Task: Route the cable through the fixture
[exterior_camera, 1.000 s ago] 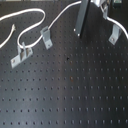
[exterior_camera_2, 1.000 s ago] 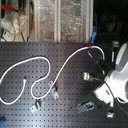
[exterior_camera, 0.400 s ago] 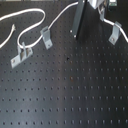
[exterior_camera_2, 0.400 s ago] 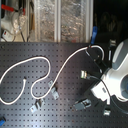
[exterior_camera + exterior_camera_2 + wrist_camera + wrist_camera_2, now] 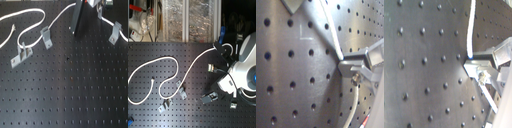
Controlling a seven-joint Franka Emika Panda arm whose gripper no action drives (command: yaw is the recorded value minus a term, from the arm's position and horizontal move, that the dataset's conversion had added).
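Observation:
The white cable (image 5: 30, 22) loops over the far left of the black perforated board and runs right to my gripper (image 5: 89, 7) at the first exterior view's top edge. A short stretch leaves the gripper on the other side and drops toward the fixture (image 5: 115, 33), a slim upright grey tab at the first exterior view's right. In both wrist views the cable (image 5: 330, 35) (image 5: 471, 30) enters between the fingertips (image 5: 348, 67), which are shut on it. In the second exterior view the cable (image 5: 188, 75) passes through the gripper (image 5: 223, 50).
A squat bent grey clip (image 5: 46, 36) and a low bracket with two posts (image 5: 20, 54) stand at the first exterior view's left, just in front of the cable loops. The white robot arm (image 5: 245, 65) fills the second exterior view's right. Cluttered shelves (image 5: 183, 20) lie behind the board.
The gripper, holding the cable, has shifted slightly toward the first exterior view's left and top edge. The cable's loops on the left have hardly moved.

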